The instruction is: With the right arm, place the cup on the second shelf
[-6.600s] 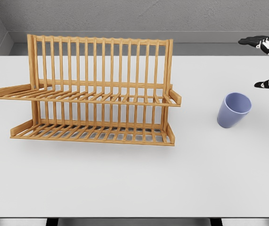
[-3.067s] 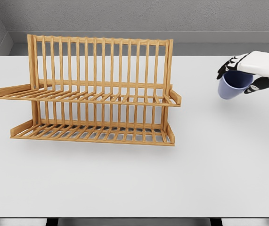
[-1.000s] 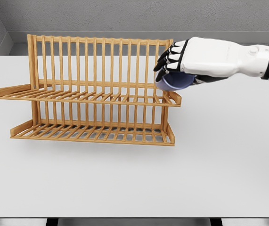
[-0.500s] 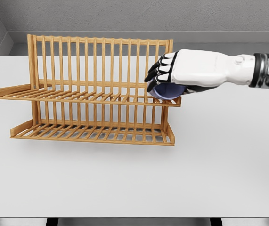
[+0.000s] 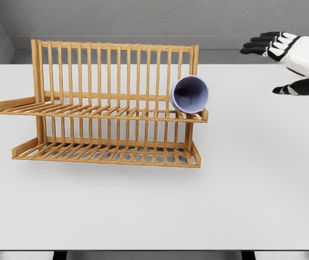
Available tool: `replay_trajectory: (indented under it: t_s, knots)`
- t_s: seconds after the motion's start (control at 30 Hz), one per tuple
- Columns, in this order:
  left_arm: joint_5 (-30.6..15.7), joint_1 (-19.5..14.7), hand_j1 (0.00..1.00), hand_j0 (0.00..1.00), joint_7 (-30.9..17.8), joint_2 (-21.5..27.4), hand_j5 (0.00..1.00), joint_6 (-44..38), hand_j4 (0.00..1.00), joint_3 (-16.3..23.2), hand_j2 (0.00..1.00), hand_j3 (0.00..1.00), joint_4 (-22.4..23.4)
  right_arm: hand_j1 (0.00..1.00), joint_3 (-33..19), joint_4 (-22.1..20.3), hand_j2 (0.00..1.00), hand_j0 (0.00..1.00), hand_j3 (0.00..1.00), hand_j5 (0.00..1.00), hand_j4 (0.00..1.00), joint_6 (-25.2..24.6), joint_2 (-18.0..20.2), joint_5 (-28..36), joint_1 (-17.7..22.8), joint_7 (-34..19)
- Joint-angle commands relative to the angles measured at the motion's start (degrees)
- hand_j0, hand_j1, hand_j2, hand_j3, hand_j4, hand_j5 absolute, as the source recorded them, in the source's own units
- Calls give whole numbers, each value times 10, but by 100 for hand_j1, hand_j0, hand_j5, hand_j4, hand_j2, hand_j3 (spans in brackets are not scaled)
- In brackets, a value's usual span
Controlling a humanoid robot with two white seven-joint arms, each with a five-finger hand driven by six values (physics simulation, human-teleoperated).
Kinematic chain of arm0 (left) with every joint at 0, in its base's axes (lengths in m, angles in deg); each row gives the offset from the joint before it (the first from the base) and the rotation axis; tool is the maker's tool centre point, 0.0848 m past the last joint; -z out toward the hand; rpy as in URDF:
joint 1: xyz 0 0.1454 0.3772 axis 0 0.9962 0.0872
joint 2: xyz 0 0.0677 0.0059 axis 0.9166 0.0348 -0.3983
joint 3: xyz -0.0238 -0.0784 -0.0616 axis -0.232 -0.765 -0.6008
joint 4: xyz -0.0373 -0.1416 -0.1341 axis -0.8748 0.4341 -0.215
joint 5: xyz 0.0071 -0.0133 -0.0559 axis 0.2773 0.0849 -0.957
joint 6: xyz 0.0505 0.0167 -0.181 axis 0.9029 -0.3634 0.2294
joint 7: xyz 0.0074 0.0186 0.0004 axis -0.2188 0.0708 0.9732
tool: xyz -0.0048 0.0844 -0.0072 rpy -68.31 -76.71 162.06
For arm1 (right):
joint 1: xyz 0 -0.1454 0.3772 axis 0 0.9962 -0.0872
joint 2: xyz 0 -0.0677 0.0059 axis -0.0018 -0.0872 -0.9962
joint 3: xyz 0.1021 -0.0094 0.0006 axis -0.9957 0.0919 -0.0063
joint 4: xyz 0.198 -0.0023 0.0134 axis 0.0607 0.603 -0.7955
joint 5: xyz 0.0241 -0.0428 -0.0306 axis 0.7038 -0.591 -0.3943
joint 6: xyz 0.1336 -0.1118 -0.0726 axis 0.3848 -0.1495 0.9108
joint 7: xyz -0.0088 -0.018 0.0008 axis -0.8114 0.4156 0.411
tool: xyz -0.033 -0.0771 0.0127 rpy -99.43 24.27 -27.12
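One cup, one rack, two shelves, one hand visible.

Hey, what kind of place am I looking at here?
Likely a simulated tabletop test scene, kitchen-themed: a wooden dish rack on a plain white table, a blue cup lying on its upper shelf, and a robot's right hand open nearby.

cam: head view only | looks forward and down across worktop | mid range, rack left of centre, far wall at top | no second view
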Motion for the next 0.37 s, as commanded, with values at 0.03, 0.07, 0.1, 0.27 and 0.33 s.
replay_trajectory:
  t_s: [0.03,0.07,0.1,0.27,0.33]
  knots:
    - [-1,0,100,100,1,0,100,0,100,0,100,100,0,100,-81,13,100,100,100,100,100,-2,-39,-17,24,1]
    - [-1,0,100,100,0,0,100,0,100,0,100,100,0,100,-81,13,100,100,100,100,100,-2,-62,-34,40,1]
    - [-1,-1,100,100,0,0,100,3,100,2,100,100,0,100,-80,13,100,100,100,100,100,-2,-72,-49,51,1]
    - [-1,-12,100,100,0,0,100,0,100,1,100,100,0,100,-63,16,100,100,100,100,100,-2,-100,-78,67,1]
    - [0,-12,100,100,0,0,100,0,100,2,100,100,0,100,-61,18,100,100,100,100,100,-2,-108,-81,67,1]
